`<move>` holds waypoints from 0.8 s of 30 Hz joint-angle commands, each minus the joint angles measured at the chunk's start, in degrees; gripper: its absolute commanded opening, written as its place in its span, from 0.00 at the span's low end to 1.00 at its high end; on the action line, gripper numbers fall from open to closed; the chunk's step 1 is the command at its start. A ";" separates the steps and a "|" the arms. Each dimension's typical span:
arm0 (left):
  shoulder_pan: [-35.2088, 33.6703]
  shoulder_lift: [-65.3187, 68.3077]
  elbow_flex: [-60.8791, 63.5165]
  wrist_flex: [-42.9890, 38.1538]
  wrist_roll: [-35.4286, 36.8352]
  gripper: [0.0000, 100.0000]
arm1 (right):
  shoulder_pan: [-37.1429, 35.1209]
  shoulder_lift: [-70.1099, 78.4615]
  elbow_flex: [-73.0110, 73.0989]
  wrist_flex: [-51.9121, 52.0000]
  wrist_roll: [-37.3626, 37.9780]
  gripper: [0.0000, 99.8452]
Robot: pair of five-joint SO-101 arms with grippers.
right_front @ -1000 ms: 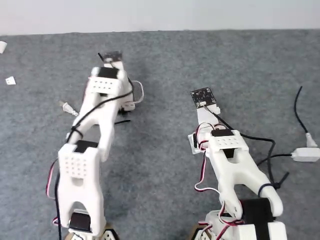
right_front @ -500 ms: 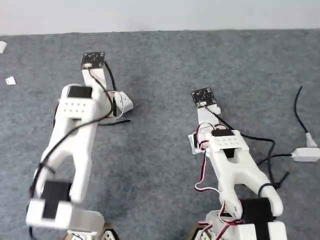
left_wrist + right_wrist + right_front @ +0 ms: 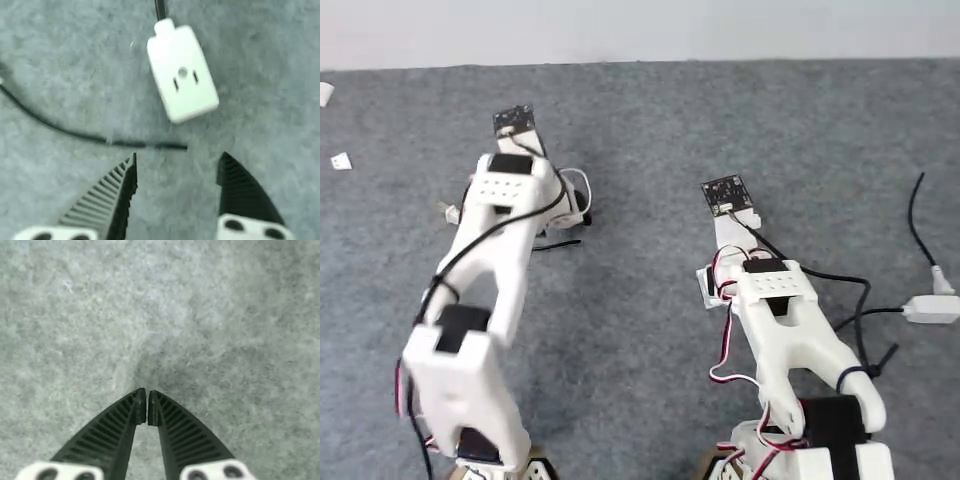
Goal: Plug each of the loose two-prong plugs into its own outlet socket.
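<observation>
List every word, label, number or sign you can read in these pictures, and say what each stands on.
No text can be read in any view.
The outlet socket has two slots and a round hole on its face, and no lettering.
The left arm's circuit board and the right arm's circuit board may carry markings, but they are too small to read.
The white scrap on the table looks blank.

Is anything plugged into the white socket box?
Empty. The white outlet socket lies face up, with both slots and the round hole bare.
</observation>
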 commanded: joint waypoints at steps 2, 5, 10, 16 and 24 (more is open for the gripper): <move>0.35 10.37 -20.62 6.42 0.62 0.21 | 0.40 0.04 -3.25 -0.57 0.18 0.01; 0.53 18.20 -31.87 11.60 0.62 0.21 | 0.48 0.04 -3.25 -0.66 0.18 0.01; 0.26 30.51 -49.54 19.87 2.20 0.21 | 0.48 0.04 -3.25 -0.75 0.18 0.01; 0.35 40.97 -65.45 24.62 2.64 0.21 | 0.48 0.04 -3.25 -0.75 0.26 0.01; 0.79 44.13 -65.98 24.53 2.64 0.01 | 0.48 0.04 -3.25 -0.66 0.26 0.01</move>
